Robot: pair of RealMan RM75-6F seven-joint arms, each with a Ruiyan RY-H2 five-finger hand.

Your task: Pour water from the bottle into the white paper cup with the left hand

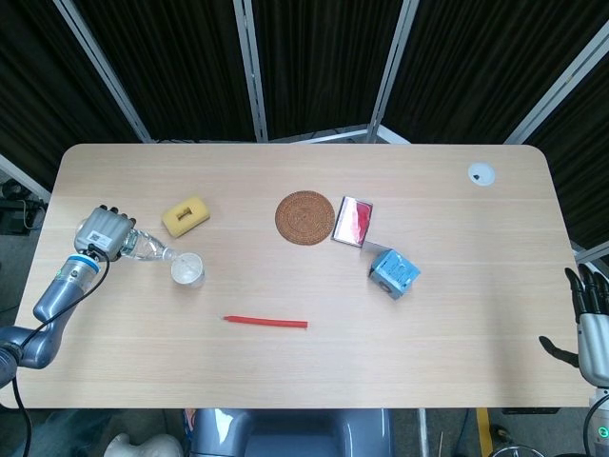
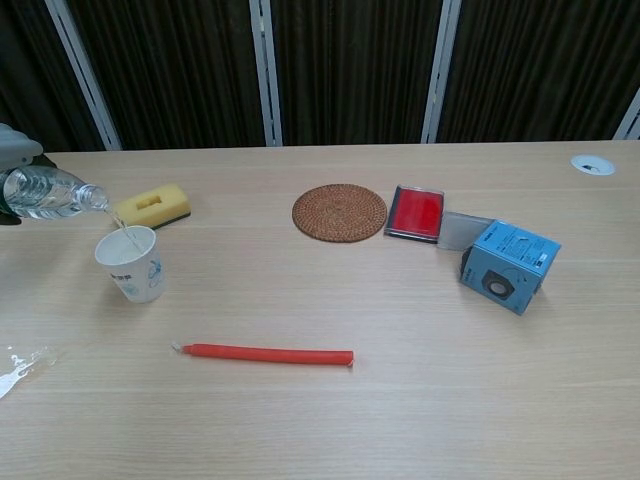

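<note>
My left hand [image 1: 100, 231] grips a clear plastic bottle [image 1: 143, 248] at the table's left side, tipped over with its neck toward the white paper cup [image 1: 187, 271]. In the chest view the bottle [image 2: 50, 192] pokes in from the left edge, and a thin stream of water runs from its mouth into the cup [image 2: 131, 264], which stands upright. Only a sliver of the left hand [image 2: 14, 146] shows there. My right hand [image 1: 590, 322] hangs off the table's right edge, fingers apart, holding nothing.
A yellow sponge [image 1: 186, 215] lies just behind the cup. A red stick [image 2: 267, 354] lies in front of it. A woven coaster [image 1: 305, 217], a red box [image 1: 354, 221] and a blue box [image 1: 394, 272] sit mid-table. A small puddle [image 2: 18, 368] marks the near left.
</note>
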